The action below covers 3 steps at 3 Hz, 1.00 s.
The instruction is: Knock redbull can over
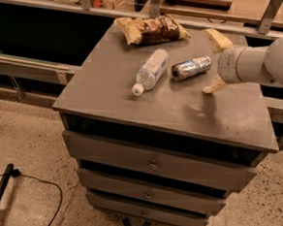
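1. Position of can: the can [191, 68] lies on its side on the surface [180, 113], toward the rear right. Its silver top faces front-left, toward the bottle [151, 70], which also lies flat just beside it. A chip bag [152, 29] rests further back, well apart.
2. Gripper: the gripper [214, 63] is at the right of the surface, just beside the can's far end. Its fingers [209, 87] are spread wide and hold nothing. Neither of them touches the can.
3. Task status: judged from the can's attitude, the knock-over is complete. No further push appears necessary.
4. Handling properties, estimated:
   - Light, thin-walled metal that dents under a hard squeeze.
   - Smooth, slippery skin.
   - Round body that rolls freely when on its side.
5. Contact point: if the can must be taken hold of, close across the middle of the body, over its width, with light force. Avoid the ends.
6. Caution: a sideways nudge may roll the can into the bottle or toward the edge.
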### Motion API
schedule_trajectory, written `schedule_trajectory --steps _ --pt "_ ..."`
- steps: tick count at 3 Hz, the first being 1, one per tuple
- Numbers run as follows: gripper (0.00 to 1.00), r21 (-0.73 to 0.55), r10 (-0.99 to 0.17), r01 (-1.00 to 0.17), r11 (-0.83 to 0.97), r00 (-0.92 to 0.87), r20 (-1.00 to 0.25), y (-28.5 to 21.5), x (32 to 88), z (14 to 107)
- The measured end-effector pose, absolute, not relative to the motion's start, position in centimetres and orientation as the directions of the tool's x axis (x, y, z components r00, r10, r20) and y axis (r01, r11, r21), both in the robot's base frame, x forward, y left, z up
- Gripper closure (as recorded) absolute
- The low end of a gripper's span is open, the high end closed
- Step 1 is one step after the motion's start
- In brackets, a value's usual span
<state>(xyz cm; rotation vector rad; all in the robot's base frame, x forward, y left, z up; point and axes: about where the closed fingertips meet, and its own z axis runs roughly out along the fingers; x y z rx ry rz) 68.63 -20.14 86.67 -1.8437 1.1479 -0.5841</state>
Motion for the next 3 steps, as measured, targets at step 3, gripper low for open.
schedule_trajectory --steps 3 --pt "0.00 -0.854 -0.883 -0.479 -0.202 0.466 -0.052 -20.15 68.63 87.59"
